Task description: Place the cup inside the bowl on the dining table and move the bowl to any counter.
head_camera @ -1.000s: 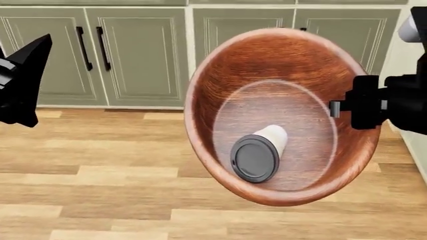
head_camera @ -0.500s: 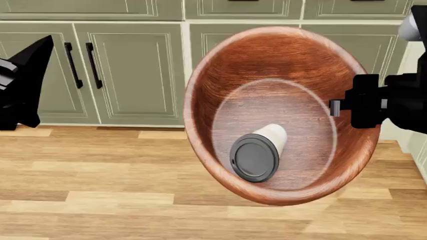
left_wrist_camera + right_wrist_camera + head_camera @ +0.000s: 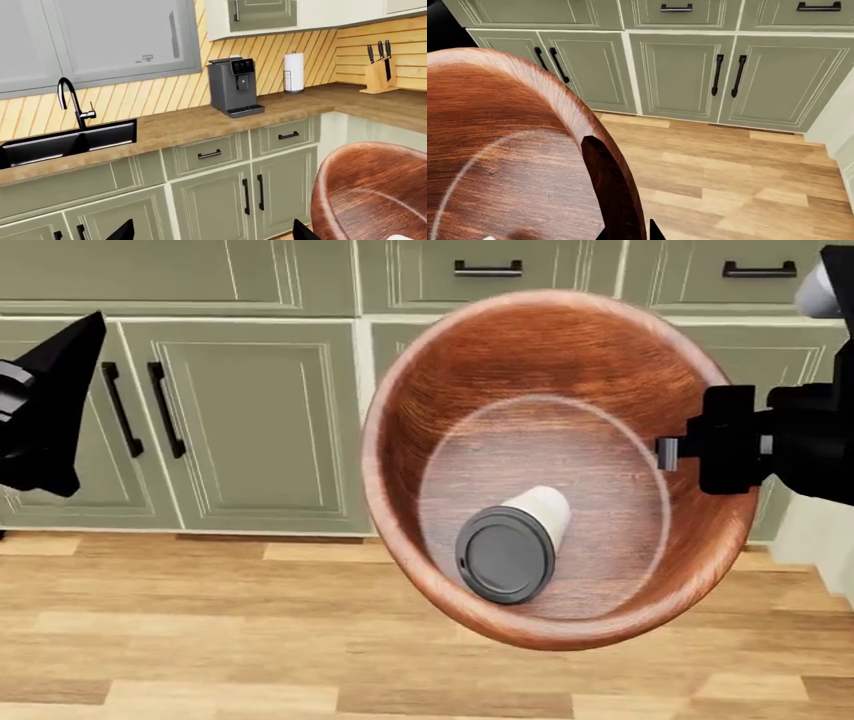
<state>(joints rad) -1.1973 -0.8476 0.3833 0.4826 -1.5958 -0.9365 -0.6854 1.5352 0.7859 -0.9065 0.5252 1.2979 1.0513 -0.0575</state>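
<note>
Two of the task's things are travelling together in your head view: the bowl (image 3: 561, 465) is hanging in the air over the wood floor (image 3: 200, 640), in front of the green cabinet doors (image 3: 240, 420), and the cup (image 3: 518, 543) is lying on its side inside it. You are carrying the bowl by its rim with the right gripper (image 3: 694, 452), whose jaws are pinching the wall, so the bowl is tipping its mouth towards the camera. The cup's long axis is running from the grey lid (image 3: 507, 557), facing you and low, back to its base further in. Your left gripper (image 3: 54, 405) is waiting apart at the side, holding nothing; how wide its jaws are standing I cannot tell.

Your left wrist view is showing the goal: the counter (image 3: 200, 122) with its black sink (image 3: 67, 142), faucet (image 3: 70, 100), coffee machine (image 3: 233, 87), paper towel roll (image 3: 293, 72) and knife block (image 3: 377, 75). Only dark fingertips (image 3: 123, 231) are showing here.

Your right wrist view is confirming the grip: the rim (image 3: 610, 185) is sitting clamped between the dark fingertips (image 3: 654, 231).
</note>
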